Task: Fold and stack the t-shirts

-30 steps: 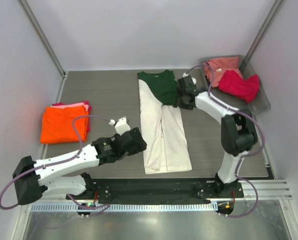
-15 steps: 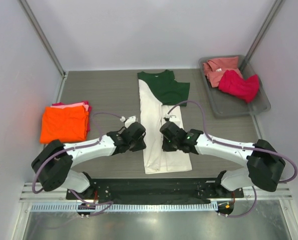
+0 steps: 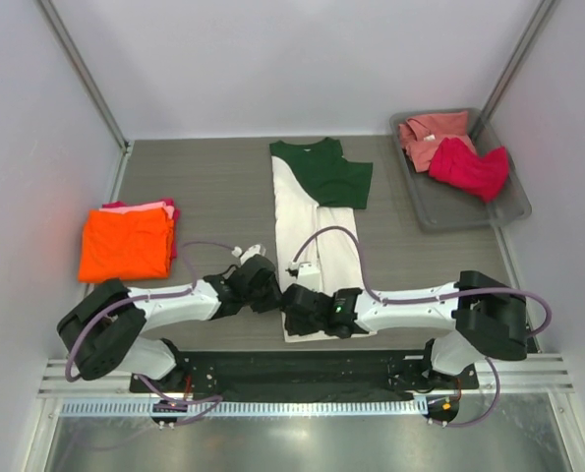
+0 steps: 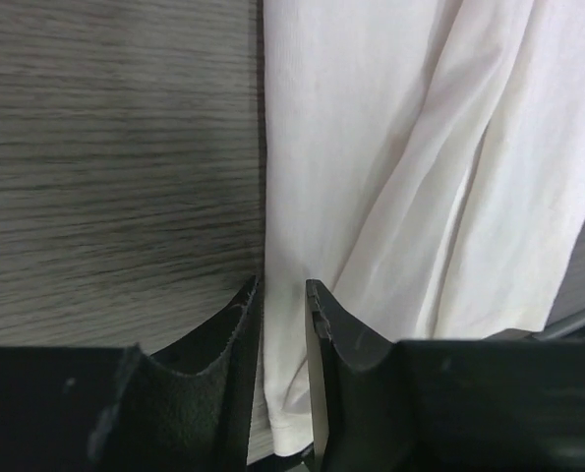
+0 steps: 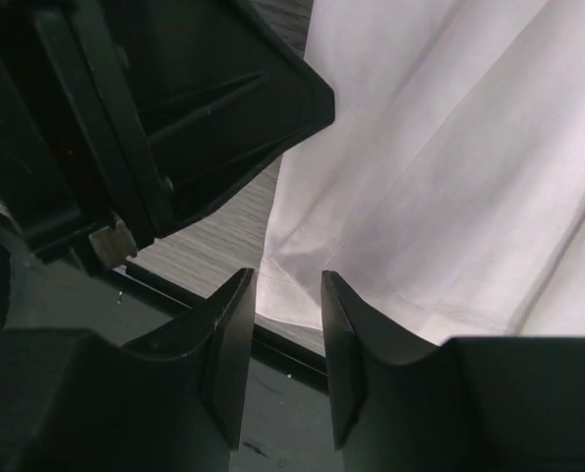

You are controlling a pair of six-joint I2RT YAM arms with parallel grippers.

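Observation:
The cream t-shirt [image 3: 321,265] with dark green sleeves [image 3: 321,172] lies folded into a long strip down the table's middle. My left gripper [image 3: 272,295] sits at its near left edge. In the left wrist view its jaws [image 4: 282,285] are drawn in narrow with the cream cloth [image 4: 420,147] edge between them. My right gripper [image 3: 292,311] hovers at the shirt's near left corner. Its jaws [image 5: 287,275] stand apart over the hem [image 5: 449,147] and hold nothing. An orange tee [image 3: 125,244] lies folded on a pink one [image 3: 164,206] at the left.
A grey tray [image 3: 508,211] at the back right holds a salmon tee [image 3: 432,133] and a crimson tee [image 3: 467,167], both crumpled. The two grippers are very close together; the left gripper's black body [image 5: 174,108] fills the right wrist view's upper left. The table's dark front rail runs just below the hem.
The right arm swung from the far green sleeve down to the shirt's near left corner. The left gripper slid onto the shirt's left edge and narrowed its jaws.

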